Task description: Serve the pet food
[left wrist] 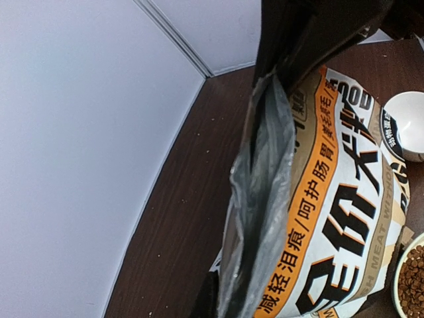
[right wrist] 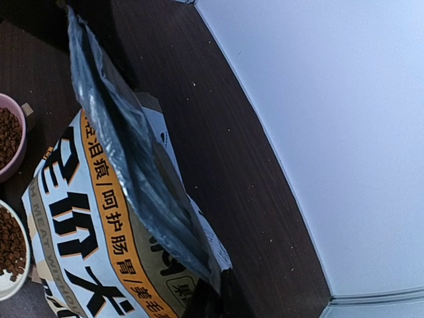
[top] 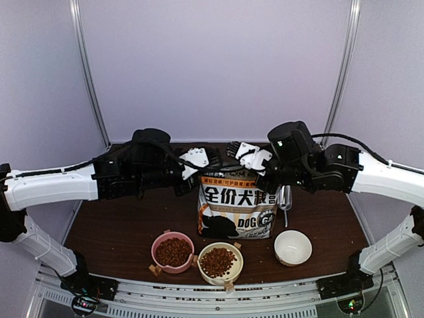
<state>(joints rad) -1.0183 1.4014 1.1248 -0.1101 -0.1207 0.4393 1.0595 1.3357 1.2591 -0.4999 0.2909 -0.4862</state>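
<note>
Above the bag point(top: 236, 212) — left hand point(top: 215, 161), right hand point(top: 234, 152), the left pinching its top edge, the right letting go of it

bag point(left wrist: 344, 199) pinched by left claw point(left wrist: 281, 66), white bowl point(left wrist: 405, 126), pet food point(left wrist: 414, 288)

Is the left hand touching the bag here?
Touching. In the left wrist view the left hand is shut on the bag, whose top edge runs down into its grip.

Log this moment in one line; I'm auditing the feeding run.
left hand: shut on bag | right hand: letting go of bag | pet food: in pink bowl, cream bowl | white bowl: empty
</note>
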